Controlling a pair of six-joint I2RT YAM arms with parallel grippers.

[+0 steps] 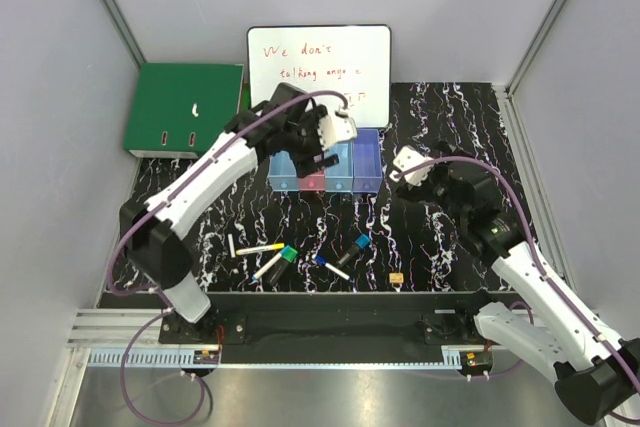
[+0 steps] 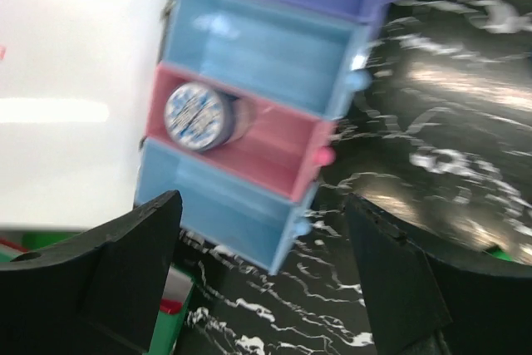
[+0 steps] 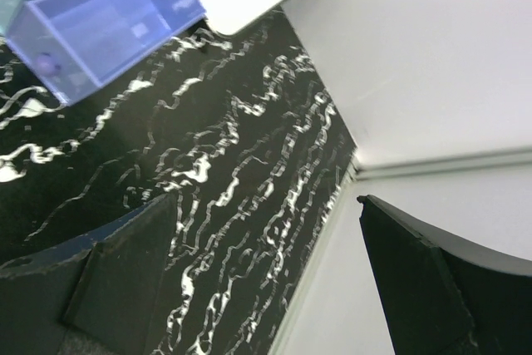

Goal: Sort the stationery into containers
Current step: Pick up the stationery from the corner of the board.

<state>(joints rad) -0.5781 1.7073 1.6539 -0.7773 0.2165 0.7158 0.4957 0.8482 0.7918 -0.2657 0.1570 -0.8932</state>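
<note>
The four joined containers (image 1: 352, 169) stand in front of the whiteboard: light blue, pink, light blue, purple. My left gripper (image 1: 320, 152) hovers over them, open and empty (image 2: 262, 205). The stubby blue-white cylinder (image 2: 198, 115) lies in the pink bin (image 2: 274, 147). Loose on the near table lie a white-yellow marker (image 1: 256, 247), a blue-green marker (image 1: 276, 262), a blue-white pen (image 1: 331, 266), a black-blue marker (image 1: 353, 247) and a tiny yellow piece (image 1: 396, 277). My right gripper (image 1: 410, 175) is open and empty (image 3: 266, 205), just right of the purple bin (image 3: 104, 22).
A whiteboard (image 1: 318, 72) with red writing leans on the back wall behind the bins. A green binder (image 1: 184, 107) lies at the back left. Grey walls close in the table on the left, the back and the right.
</note>
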